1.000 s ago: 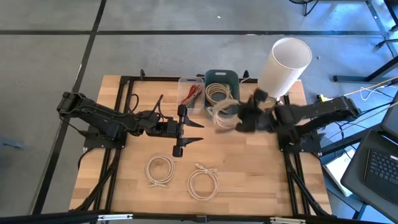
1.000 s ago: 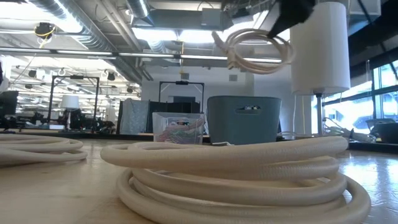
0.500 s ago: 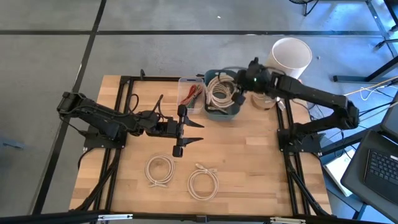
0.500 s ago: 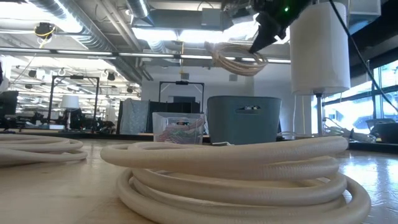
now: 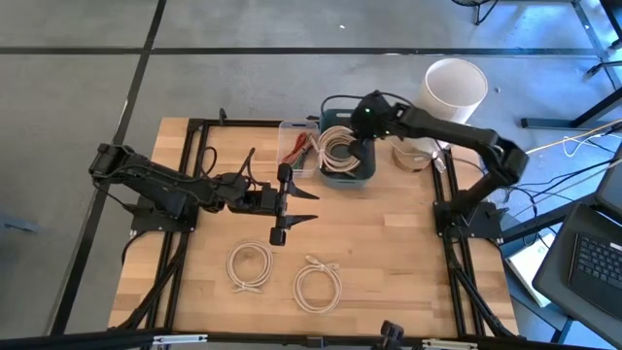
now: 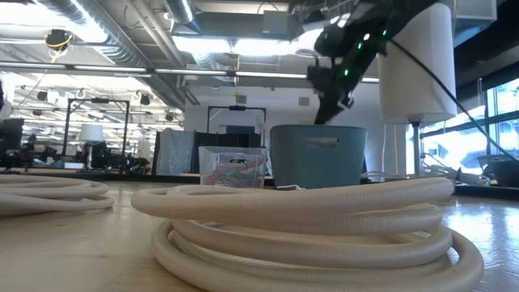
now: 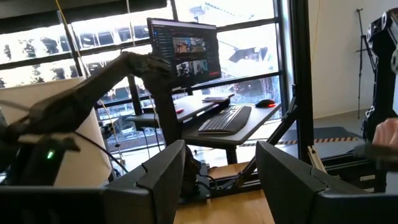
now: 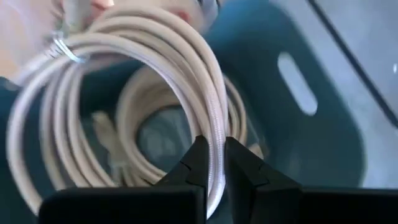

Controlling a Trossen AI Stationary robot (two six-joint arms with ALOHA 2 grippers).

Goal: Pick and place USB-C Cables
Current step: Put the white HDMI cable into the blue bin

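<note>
My right gripper (image 5: 352,144) reaches down into the blue bin (image 5: 365,171) at the table's far edge and is shut on a cream-white cable coil (image 8: 124,93). Another cream coil (image 8: 149,124) lies in the bin beneath it. Two more cream coils lie flat on the table near its front edge (image 5: 250,265) (image 5: 318,288); the low view shows them close up (image 6: 300,227) (image 6: 49,195). My left gripper (image 5: 296,208) is open and empty above the table's middle, and its fingers also show in the left wrist view (image 7: 217,180). My right gripper pinches several strands on one side of the coil's loop (image 8: 216,163) between its two fingers. The fingers come from above, pointing down into the bin. The coil sits tilted inside the bin over the other coil; whether it rests on that coil, I cannot tell.
A clear box (image 5: 298,148) with red and green cable bundles stands left of the bin. A tall white cylinder (image 5: 449,89) stands at the far right corner. A black frame runs along the table's sides.
My right gripper has carried the cream coil from above the table's middle right toward the far edge, over the blue bin, and then down into it. The coil, earlier hanging high and clear, is now inside the bin. The gripper has stayed shut on it.
</note>
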